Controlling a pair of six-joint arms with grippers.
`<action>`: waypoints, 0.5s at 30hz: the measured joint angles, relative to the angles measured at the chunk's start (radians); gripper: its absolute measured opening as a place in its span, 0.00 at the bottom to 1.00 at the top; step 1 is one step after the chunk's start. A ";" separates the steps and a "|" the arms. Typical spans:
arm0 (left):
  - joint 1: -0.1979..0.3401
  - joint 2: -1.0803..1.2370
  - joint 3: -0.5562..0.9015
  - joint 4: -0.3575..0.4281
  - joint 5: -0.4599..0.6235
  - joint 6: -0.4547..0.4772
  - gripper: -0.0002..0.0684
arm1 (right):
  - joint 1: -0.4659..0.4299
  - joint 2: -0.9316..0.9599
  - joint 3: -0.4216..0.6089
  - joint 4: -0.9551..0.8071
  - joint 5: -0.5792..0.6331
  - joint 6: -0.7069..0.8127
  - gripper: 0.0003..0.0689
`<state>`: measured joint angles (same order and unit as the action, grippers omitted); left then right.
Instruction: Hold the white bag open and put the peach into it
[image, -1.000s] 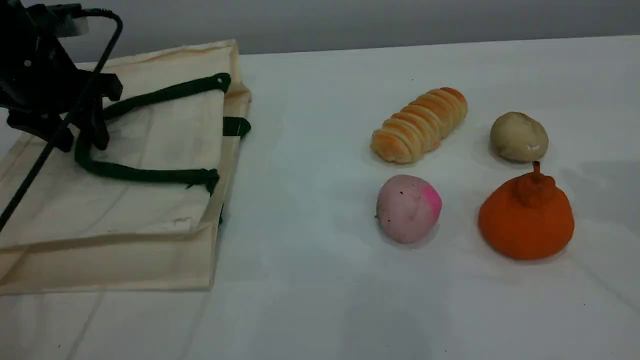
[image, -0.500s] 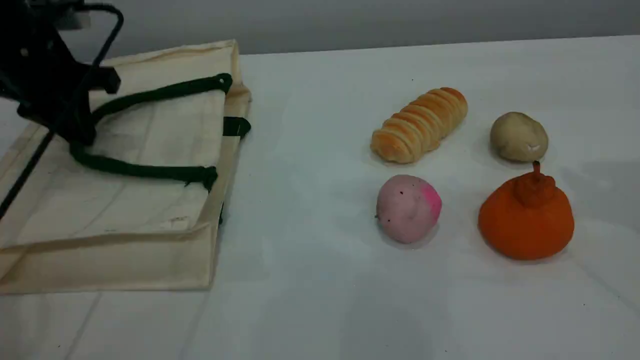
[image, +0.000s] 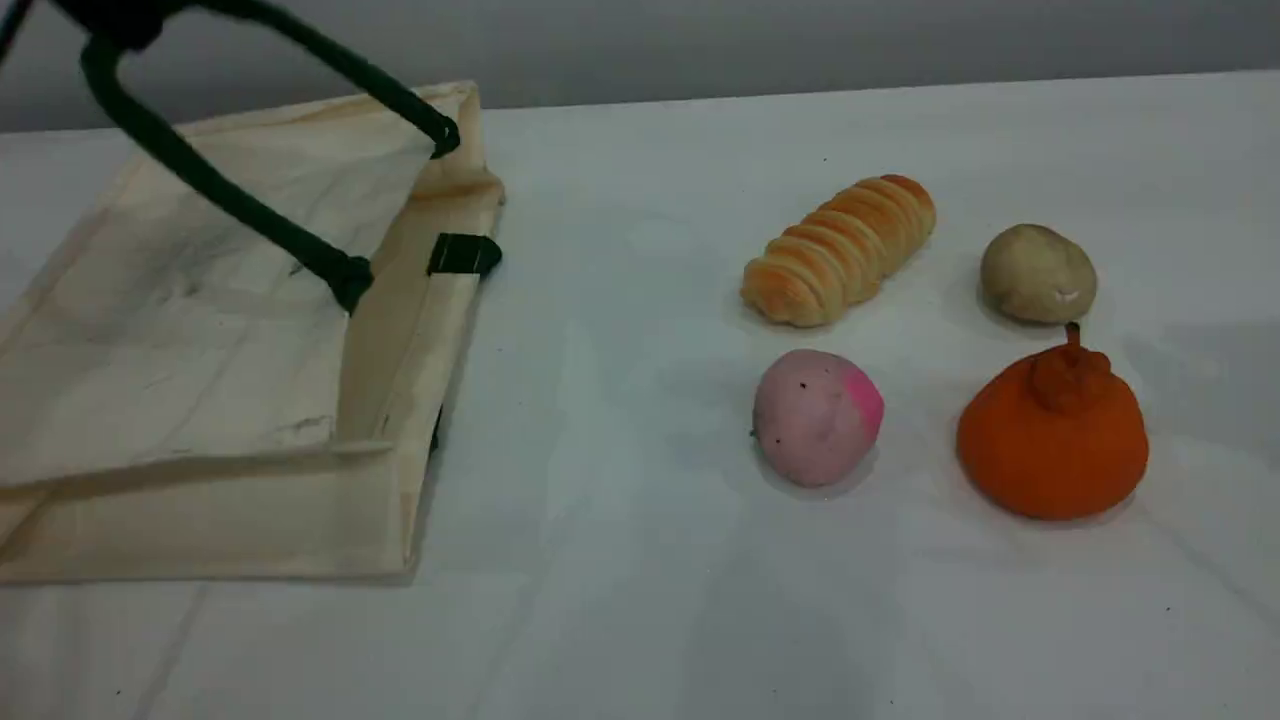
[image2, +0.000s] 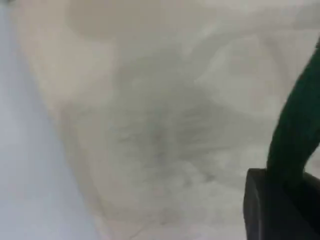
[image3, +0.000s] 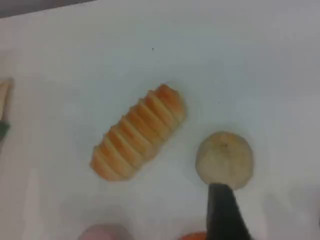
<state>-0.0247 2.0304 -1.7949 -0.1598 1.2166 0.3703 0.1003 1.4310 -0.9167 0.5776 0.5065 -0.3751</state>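
Note:
The white bag (image: 200, 380) lies flat at the table's left, its mouth facing right. One dark green rope handle (image: 220, 195) is pulled up taut to the top left corner, where my left gripper (image: 125, 15) is shut on it, mostly out of frame. The bag's upper layer is lifted a little at the mouth. In the left wrist view the handle (image2: 297, 130) runs into the dark fingertip (image2: 275, 210) above the canvas. The peach (image: 815, 417) rests on the table, right of centre, untouched. Only one fingertip (image3: 225, 212) of my right gripper shows, hovering over the food items.
A ridged bread roll (image: 840, 250) lies behind the peach, a beige potato (image: 1037, 273) to its right. A large orange stemmed fruit (image: 1052, 435) sits right of the peach. A dark green tab (image: 462, 254) marks the bag's mouth edge.
My left gripper closed on the rope handle and rose toward the top edge, pulling the handle taut and lifting the bag's upper layer. The food items have not moved.

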 joint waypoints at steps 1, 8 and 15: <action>0.000 -0.001 -0.024 -0.017 0.006 0.029 0.16 | 0.000 0.000 0.000 0.000 0.000 -0.001 0.53; -0.002 -0.060 -0.054 -0.051 0.007 0.114 0.16 | 0.000 0.000 0.000 -0.002 -0.002 -0.005 0.53; -0.006 -0.147 -0.053 -0.179 0.009 0.224 0.16 | 0.000 0.000 0.000 -0.003 -0.005 -0.005 0.53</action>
<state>-0.0302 1.8829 -1.8481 -0.3387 1.2256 0.5944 0.1003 1.4310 -0.9167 0.5747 0.5019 -0.3800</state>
